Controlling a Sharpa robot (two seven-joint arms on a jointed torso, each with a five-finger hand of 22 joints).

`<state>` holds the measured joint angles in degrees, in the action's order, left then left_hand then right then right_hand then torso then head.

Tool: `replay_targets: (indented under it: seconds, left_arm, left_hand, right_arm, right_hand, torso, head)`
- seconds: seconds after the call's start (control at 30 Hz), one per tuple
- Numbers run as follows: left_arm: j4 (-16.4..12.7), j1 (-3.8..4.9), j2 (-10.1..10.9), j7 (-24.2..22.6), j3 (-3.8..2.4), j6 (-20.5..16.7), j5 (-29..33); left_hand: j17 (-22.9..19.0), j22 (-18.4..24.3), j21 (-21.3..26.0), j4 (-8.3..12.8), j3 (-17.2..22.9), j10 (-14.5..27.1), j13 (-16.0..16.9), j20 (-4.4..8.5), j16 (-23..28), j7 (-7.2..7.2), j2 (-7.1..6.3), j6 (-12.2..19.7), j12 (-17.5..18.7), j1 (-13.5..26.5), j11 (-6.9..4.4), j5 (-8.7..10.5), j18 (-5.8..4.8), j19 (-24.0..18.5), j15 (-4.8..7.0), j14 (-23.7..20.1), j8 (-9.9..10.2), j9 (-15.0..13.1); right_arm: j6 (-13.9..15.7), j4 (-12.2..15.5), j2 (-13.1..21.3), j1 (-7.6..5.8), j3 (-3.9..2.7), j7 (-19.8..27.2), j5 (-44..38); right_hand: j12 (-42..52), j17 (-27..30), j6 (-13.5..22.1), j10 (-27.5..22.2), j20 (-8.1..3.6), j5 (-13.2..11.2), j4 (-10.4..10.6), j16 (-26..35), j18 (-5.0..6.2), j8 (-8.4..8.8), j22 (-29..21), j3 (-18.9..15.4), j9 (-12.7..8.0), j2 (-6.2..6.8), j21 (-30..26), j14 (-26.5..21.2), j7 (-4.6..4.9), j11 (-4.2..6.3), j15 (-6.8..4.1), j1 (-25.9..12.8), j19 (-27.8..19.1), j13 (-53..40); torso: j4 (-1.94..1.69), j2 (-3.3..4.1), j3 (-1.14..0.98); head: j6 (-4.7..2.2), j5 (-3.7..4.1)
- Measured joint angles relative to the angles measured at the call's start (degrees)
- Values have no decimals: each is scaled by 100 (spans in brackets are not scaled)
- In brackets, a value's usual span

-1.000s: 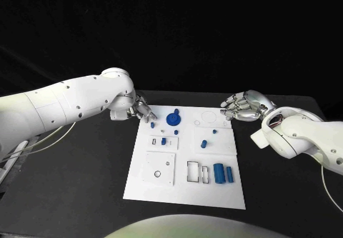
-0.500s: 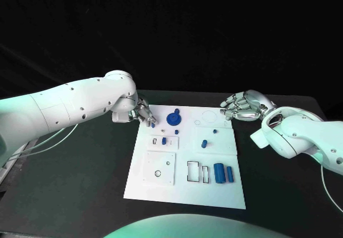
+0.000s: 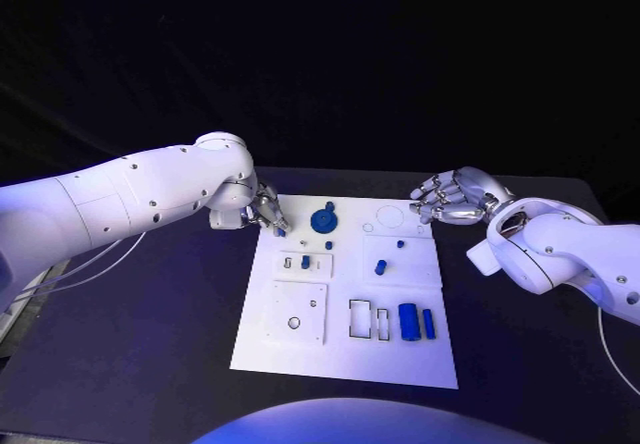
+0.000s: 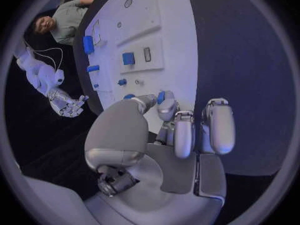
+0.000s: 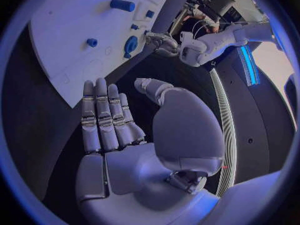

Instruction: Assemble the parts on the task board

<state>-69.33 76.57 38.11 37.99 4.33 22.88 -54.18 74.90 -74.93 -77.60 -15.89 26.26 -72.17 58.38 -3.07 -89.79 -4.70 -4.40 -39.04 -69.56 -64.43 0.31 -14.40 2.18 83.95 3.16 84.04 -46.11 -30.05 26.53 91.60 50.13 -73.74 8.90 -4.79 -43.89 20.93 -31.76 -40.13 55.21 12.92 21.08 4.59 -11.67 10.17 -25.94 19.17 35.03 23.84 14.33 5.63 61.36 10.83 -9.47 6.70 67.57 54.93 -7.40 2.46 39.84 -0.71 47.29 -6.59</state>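
Note:
The white task board (image 3: 301, 338) lies mid-table. On it are a round blue wheel (image 3: 323, 221), a blue block (image 3: 305, 263) in a small plate, a blue peg (image 3: 380, 267) and two blue cylinders (image 3: 408, 322). My left hand (image 3: 253, 211) hangs over the board's far left corner. Its thumb and a finger reach for a small blue peg (image 4: 161, 96), which still stands at the board (image 3: 280, 232). My right hand (image 3: 453, 197) hovers off the far right corner with fingers spread, holding nothing; its palm (image 5: 134, 170) is bare.
A black rectangular frame (image 3: 362, 318) sits beside the cylinders near the board's front. Outlined round recesses (image 3: 389, 217) mark the far right part of the board. Black table (image 3: 147, 324) surrounds the board on all sides.
My left hand has edged down towards the board's far left corner, and its fingertips now reach for the small blue peg there. The right hand has stayed in place.

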Motion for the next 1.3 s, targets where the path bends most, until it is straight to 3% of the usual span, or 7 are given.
replay_targets:
  seconds: [0.23,0.27,0.3,0.37,0.53,0.9,1.3]
  left_arm:
    - [-8,-1,0,-16,-1,-49,62]
    - [-10,-1,1,-17,-1,-54,75]
    - [-14,-1,3,-19,-2,-60,89]
    - [-23,-1,13,-23,-3,-73,126]
    - [-74,-1,62,-28,-7,-102,223]
    - [-457,-1,324,-25,-17,-178,485]
    - [-1242,-63,789,-34,-21,-564,518]
  left_hand:
    - [0,0,0,33,148,20,-6,0,0,63,21,-123,0,-162,-20,91,0,0,0,0,-196,-52]
    - [0,0,0,51,229,20,-12,0,0,76,31,-136,0,-233,-21,188,0,0,0,0,-260,-72]
    - [0,0,0,101,488,20,-16,0,0,85,53,-141,0,-340,-65,534,0,0,27,-1,-359,-96]
    - [0,0,0,193,950,8,-21,2,0,123,6,-98,-9,-398,-94,888,0,2,43,-1,-514,-134]
    - [0,1,0,102,1463,-53,20,42,0,128,-63,-76,-96,-329,-155,1073,0,-1,62,-20,-711,-134]
    - [0,1,0,32,1534,-149,139,42,0,137,-98,-68,-196,-227,-162,1088,0,-1,83,1,-965,-134]
    - [0,1,0,1,1566,-259,251,41,0,136,-166,-69,-267,-159,-174,1121,0,-1,82,1,-1180,-135]
  right_arm:
    - [-83,-15,-7,0,0,-32,1]
    - [-94,-16,-7,0,0,-38,1]
    - [-105,-17,-7,0,0,-43,1]
    - [-128,-19,-7,0,1,-53,1]
    - [-173,-22,-8,0,2,-76,2]
    - [-245,-38,-10,2,6,-109,2]
    - [-277,-36,0,9,10,-119,2]
  right_hand:
    - [0,11,0,0,51,0,0,35,0,-45,-53,0,-16,-31,-67,-16,0,0,16,-31,-51,25]
    - [0,11,0,0,51,0,0,35,0,-44,-53,0,-16,-31,-67,-16,0,0,16,-31,-51,25]
    - [0,11,0,0,51,0,0,35,0,-44,-53,0,-15,-31,-67,-16,0,0,16,-31,-51,25]
    - [0,11,0,0,51,0,0,35,0,-44,-53,0,-16,-31,-67,-16,0,0,16,-31,-51,25]
    - [0,11,2,0,51,0,0,35,0,-44,-56,0,-15,-31,-67,-17,-2,0,18,-31,-51,27]
    - [0,10,21,0,50,0,16,35,0,-44,-70,-16,-21,-31,-67,-36,-21,0,36,-31,-50,32]
    - [0,10,21,0,50,0,16,35,1,-44,-70,-16,-21,-31,-67,-36,-21,1,36,-31,-50,32]
  torso:
    - [0,0,-1]
    - [-1,0,-1]
    - [-1,0,-1]
    - [-1,1,-1]
    - [0,1,-1]
    - [-1,-5,-2]
    - [-14,-8,2]
  head:
    - [8,-2]
    - [9,-2]
    - [9,-3]
    - [10,-7]
    - [10,-8]
    - [9,-13]
    - [3,-24]
